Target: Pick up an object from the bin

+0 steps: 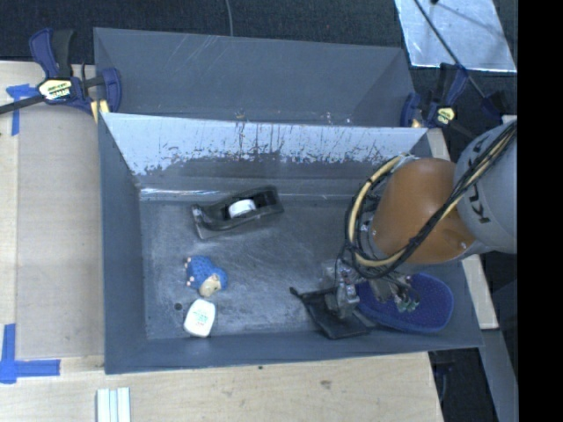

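Near-left corner: a small white rounded plastic cap (pixel 200 317) lies loose on the floor, just beside a blue-and-tan lumpy soft toy (pixel 204 276); both are well apart from the arm.
Near-right corner: a black flat angular plastic piece (pixel 327 319) lies by the near wall, touching a dark-blue oval fuzzy pad (pixel 427 304).
Arm's end: the pincer (pixel 341 295) hangs low over the black piece, probably the thing to pick. Whether it is open or closed I cannot tell.
Far side: a black wedge-shaped tape dispenser with a white roll (pixel 237 211) rests flat.
Container: the grey scuffed metal bin (pixel 264 143) has sloped walls that funnel things inward.
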`<state>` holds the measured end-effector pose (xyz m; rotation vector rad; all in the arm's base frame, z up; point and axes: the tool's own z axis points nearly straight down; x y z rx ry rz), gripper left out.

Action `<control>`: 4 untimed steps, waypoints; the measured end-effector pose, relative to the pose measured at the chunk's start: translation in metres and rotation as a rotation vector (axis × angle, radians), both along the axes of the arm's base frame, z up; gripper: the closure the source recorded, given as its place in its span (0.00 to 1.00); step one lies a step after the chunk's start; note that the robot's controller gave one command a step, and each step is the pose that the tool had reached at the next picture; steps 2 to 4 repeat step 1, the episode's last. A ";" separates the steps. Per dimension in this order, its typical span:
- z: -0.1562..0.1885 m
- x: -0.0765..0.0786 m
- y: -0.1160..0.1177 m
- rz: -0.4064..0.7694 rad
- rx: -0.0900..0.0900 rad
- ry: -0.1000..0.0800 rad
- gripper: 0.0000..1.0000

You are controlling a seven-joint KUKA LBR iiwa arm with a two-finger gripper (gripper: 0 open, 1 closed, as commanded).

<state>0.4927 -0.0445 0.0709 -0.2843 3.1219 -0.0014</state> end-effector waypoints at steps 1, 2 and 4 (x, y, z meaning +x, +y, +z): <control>0.133 0.024 0.007 0.011 -0.001 -0.006 1.00; 0.133 0.024 0.007 0.011 -0.001 -0.006 1.00; 0.133 0.024 0.007 0.011 -0.001 -0.006 1.00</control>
